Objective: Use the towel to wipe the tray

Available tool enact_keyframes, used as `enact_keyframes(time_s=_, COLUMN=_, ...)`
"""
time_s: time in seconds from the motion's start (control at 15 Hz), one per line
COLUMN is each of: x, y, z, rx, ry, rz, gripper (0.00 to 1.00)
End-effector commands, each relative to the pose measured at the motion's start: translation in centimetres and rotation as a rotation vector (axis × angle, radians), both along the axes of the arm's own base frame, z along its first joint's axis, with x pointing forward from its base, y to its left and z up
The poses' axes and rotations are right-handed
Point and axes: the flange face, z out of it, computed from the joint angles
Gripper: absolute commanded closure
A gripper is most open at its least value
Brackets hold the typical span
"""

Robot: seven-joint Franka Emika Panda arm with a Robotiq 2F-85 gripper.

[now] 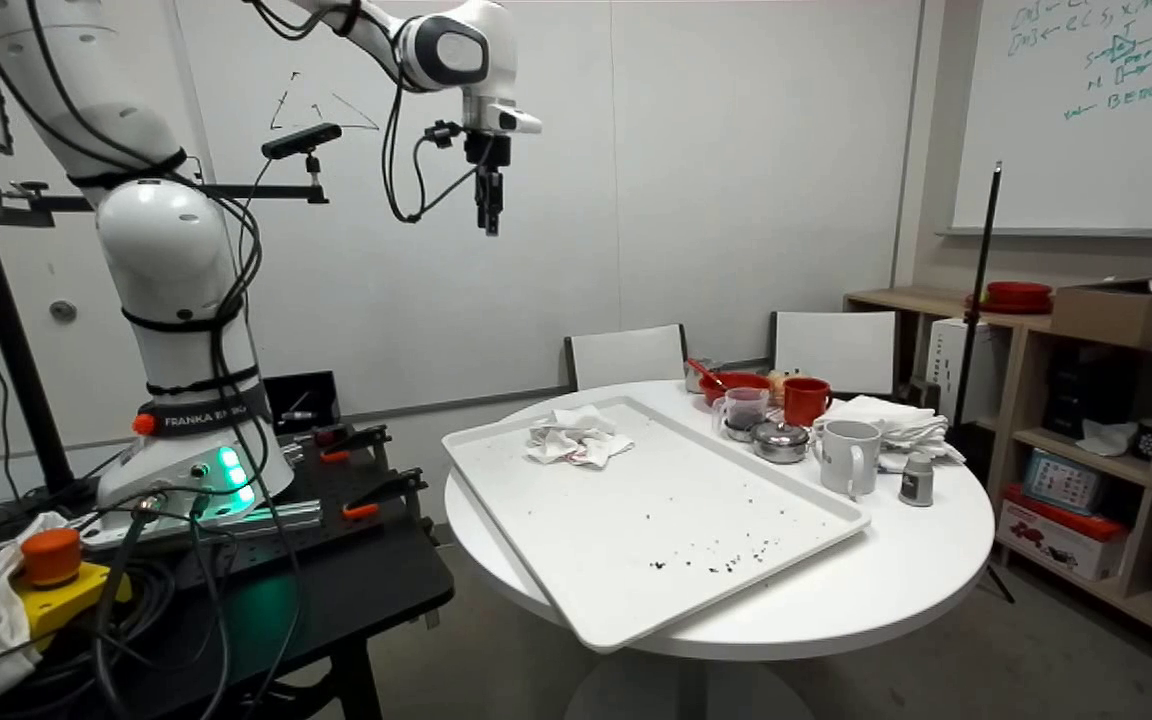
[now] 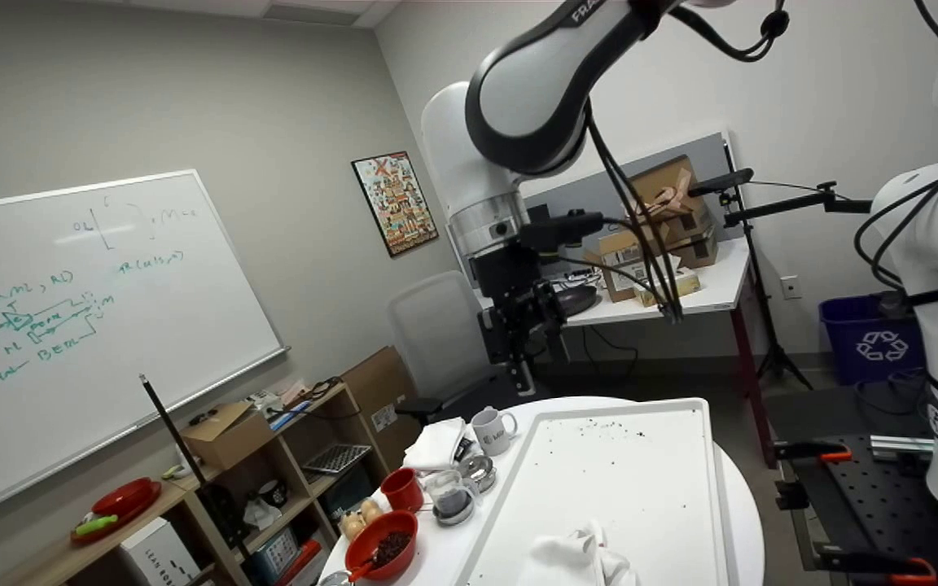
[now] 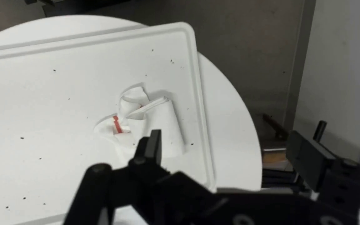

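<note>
Gripper [image 3: 229, 153] hovering, fingers [image 3: 306, 160] standing apart
In an exterior view, the towel [image 1: 576, 438] is lying at eleven o'clock on the tray [image 1: 616, 530].

In the wrist view my blurred gripper [image 3: 224, 145] hides a lower bit of the towel [image 3: 166, 125] and a stretch of the tray [image 3: 30, 106], which the left edge cuts off. In an exterior view the bottom edge crops the desk [image 2: 744, 505], tray and towel. The dark specks [image 3: 22, 138] are too small to name. Both exterior views cut off my arm [image 1: 161, 245] at the top.
</note>
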Motion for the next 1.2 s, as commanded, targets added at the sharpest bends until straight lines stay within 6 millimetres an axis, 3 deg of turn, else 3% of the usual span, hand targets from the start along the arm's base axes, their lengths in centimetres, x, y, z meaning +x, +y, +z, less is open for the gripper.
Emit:
enact_keyframes(time_s=0.0, x=4.1, y=-1.6, z=-4.0, rx=-0.106, ry=-0.011, rz=-0.060, gripper=0.00)
enact_keyframes(time_s=0.33, x=5.4, y=-3.3, z=-10.6, rx=-0.337, ry=-0.006, rz=-0.014, gripper=0.00)
enact_keyframes(time_s=0.67, x=5.8, y=-5.7, z=-14.1, rx=-0.506, ry=-0.037, rz=0.018, gripper=0.00)
enact_keyframes(time_s=0.8, x=6.2, y=-6.6, z=-15.0, rx=-0.500, ry=-0.048, rz=0.025, gripper=0.00)
enact_keyframes(time_s=1.13, x=7.2, y=-7.2, z=-16.7, rx=-0.300, ry=-0.158, rz=0.053, gripper=0.00)
